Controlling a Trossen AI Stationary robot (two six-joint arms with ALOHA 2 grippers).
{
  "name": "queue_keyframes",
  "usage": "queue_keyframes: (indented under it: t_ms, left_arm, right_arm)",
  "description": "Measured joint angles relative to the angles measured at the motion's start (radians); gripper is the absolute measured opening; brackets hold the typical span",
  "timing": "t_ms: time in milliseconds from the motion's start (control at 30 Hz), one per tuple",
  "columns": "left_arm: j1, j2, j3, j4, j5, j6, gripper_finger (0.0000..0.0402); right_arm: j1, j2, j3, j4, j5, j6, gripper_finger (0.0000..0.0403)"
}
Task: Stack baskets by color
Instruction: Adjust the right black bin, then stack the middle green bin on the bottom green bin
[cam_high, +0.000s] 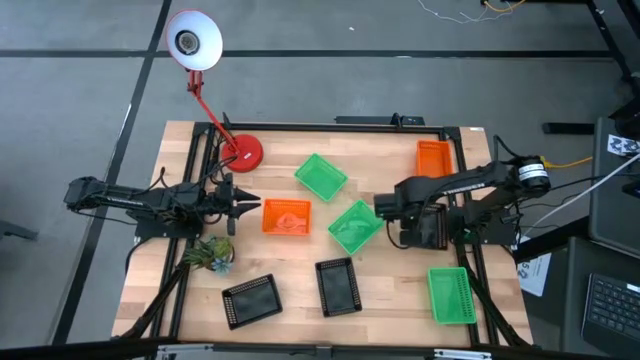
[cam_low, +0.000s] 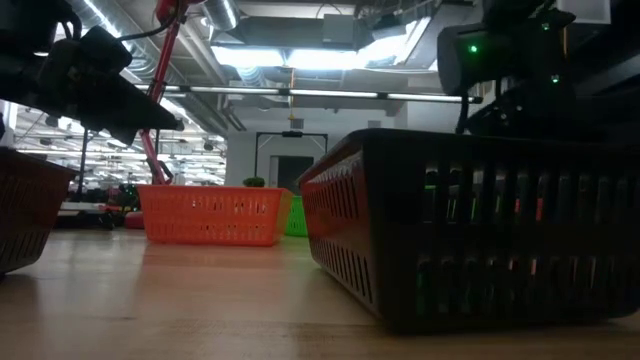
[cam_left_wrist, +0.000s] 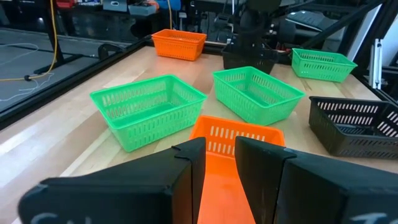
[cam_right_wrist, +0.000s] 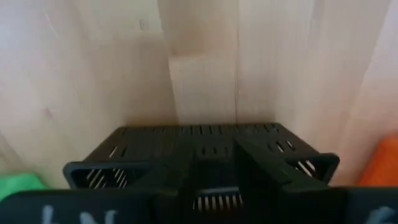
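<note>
A black basket (cam_right_wrist: 199, 165) sits under the right arm on the wooden surface (cam_high: 390, 295), the right tool (cam_right_wrist: 211, 171) lowered over it with its two fingers parted above it, not closed on a wall. To carry the step off, the grip should close square on one wall and the lift go straight up, so the tray hangs level and clears the green basket (cam_high: 354, 226) just beside it on the way to the two other black baskets (cam_high: 338, 286) near the front edge. The left tool (cam_left_wrist: 217, 165) hovers just left of an orange basket (cam_high: 286, 216) at mid-surface, fingers parted and empty. A second orange basket (cam_high: 433, 157) lies by the far edge, with two more green baskets (cam_high: 320, 176) (cam_high: 450, 295) well apart. Every basket seen appears empty, none yet nested.
</note>
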Motion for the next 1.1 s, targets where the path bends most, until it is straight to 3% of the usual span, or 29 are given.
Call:
queue_keyframes:
  t_ms: [567,733,933,1100]
  left_arm:
    - [0.0,0.0,0.0,-0.001,0.0,0.0,0.008]
    - [0.0,0.0,0.0,-0.001,0.0,0.0,0.008]
    - [0.0,0.0,0.0,-0.001,0.0,0.0,0.008]
    - [0.0,0.0,0.0,-0.001,0.0,0.0,0.008]
  right_arm:
    - [0.026,0.001,0.0,-0.123,0.001,0.029,0.0103]
    - [0.049,0.001,0.017,-0.034,0.001,0.028,0.0103]
    - [0.113,0.001,0.145,0.029,0.047,0.014,0.0103]
    - [0.179,0.003,0.217,0.142,0.106,-0.114,0.0103]
